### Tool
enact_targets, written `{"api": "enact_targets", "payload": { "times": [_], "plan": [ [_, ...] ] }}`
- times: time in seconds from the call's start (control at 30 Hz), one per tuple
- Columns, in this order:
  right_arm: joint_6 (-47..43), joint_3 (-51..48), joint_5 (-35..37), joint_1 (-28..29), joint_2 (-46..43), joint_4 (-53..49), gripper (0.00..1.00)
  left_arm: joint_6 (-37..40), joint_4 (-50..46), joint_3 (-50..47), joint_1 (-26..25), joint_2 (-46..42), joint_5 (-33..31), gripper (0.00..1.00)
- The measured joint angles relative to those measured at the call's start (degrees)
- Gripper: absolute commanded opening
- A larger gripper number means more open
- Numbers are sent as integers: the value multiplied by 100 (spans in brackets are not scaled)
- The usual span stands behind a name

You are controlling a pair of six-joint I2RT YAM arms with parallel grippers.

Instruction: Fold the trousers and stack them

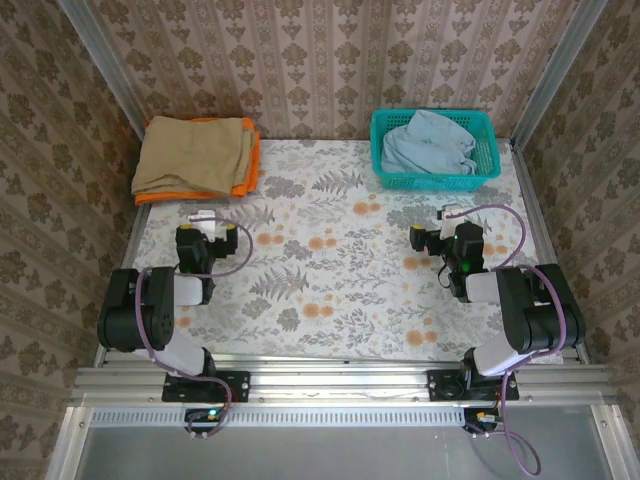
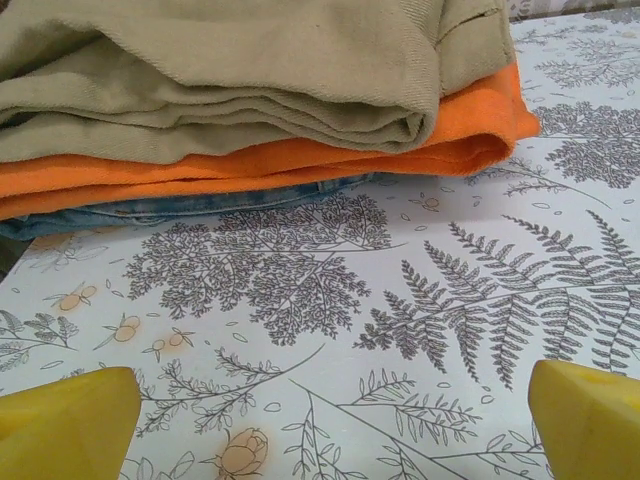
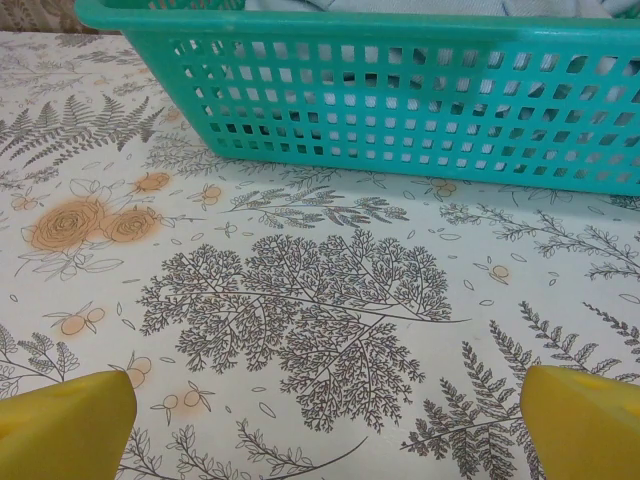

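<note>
trousers [image 1: 430, 140] lie bunched in a teal basket [image 1: 436, 183] at the far right corner of the bench [image 1: 330, 290], pale blue cloth heaped above the rim. at the far left corner folded cloths are stacked: tan cloth [image 1: 195, 152] on top, orange cloth [image 1: 248, 178] under it with its edge showing along the near and right sides. from the left wrist a strip of denim [image 2: 200, 206] shows at the very bottom, lying on the bench. left pincer [image 1: 207, 220] sits low over the bench on the near side of the tan cloth, close to it but apart. it is released, its yellow fingertips [image 2: 70, 425] wide apart with fern print between them, grasping nothing. right pincer [image 1: 447, 222] is likewise released and grasps nothing, its yellow tips spread at the two lower corners of its wrist view. it points at the basket's near wall, near the basket but not touching it. bench top carries a print of grey ferns and orange flowers
</note>
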Motion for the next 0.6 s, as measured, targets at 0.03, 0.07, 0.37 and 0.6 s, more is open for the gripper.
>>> {"api": "enact_targets", "payload": {
  "times": [0.03,0.07,0.37,0.6],
  "plan": [
    [0,0,0,0,0,0,100,0,-2,0,-9,0,2,100],
    [0,0,0,0,0,0,100,0,0,0,-11,0,4,100],
    [0,0,0,0,0,0,100,0,0,0,-33,0,2,100],
    [0,0,-2,0,0,0,100,0,0,0,-42,0,2,100]
  ]
}}
